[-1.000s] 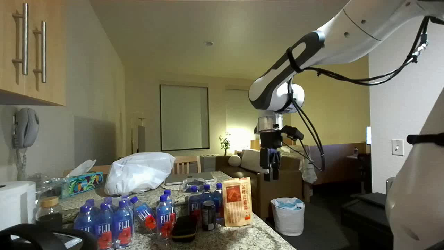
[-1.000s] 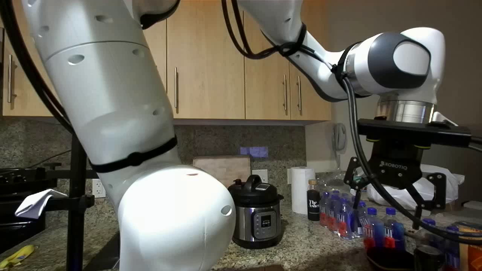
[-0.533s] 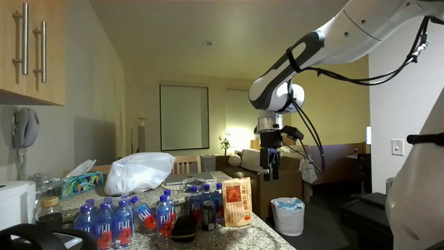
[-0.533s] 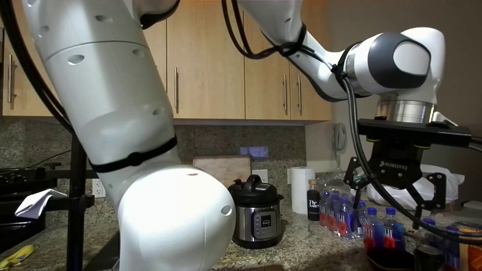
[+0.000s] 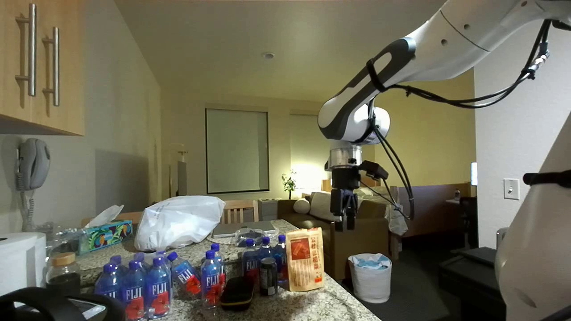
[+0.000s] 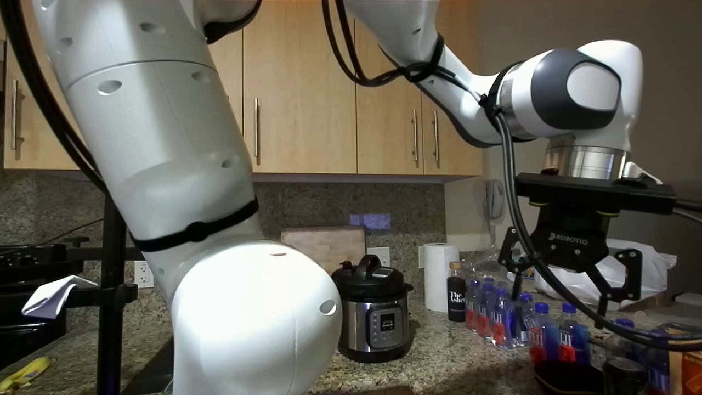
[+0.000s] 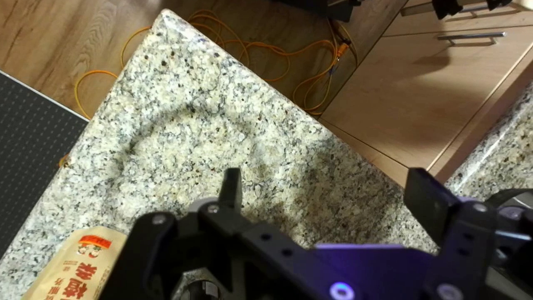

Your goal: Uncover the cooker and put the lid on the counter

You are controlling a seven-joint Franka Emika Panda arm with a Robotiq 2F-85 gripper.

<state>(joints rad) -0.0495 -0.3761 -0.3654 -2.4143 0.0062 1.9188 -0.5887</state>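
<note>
The cooker (image 6: 378, 326) is a steel pot with a dark front panel, standing on the granite counter (image 6: 433, 362) in an exterior view. Its black lid (image 6: 368, 282) with an arched handle sits on top of it. Part of the black lid (image 5: 44, 298) also shows at the lower left in an exterior view. My gripper (image 6: 559, 303) hangs fingers down, well to the right of the cooker and higher than the bottles. It is open and empty. In the wrist view the gripper (image 7: 324, 173) is wide apart over bare counter (image 7: 200, 137), and the cooker is partly in view at the right edge.
Several water bottles (image 6: 499, 321), a dark bottle (image 6: 456, 293) and a paper towel roll (image 6: 440, 277) stand right of the cooker. A black case (image 5: 237, 293), a can (image 5: 268, 276) and a paper snack bag (image 5: 305, 259) are near the counter's end. Cupboards (image 6: 301, 93) hang above.
The arm and gripper have shifted slightly to the left in both exterior views during the last half second. The gripper stays open. The cooker and lid have not moved.
</note>
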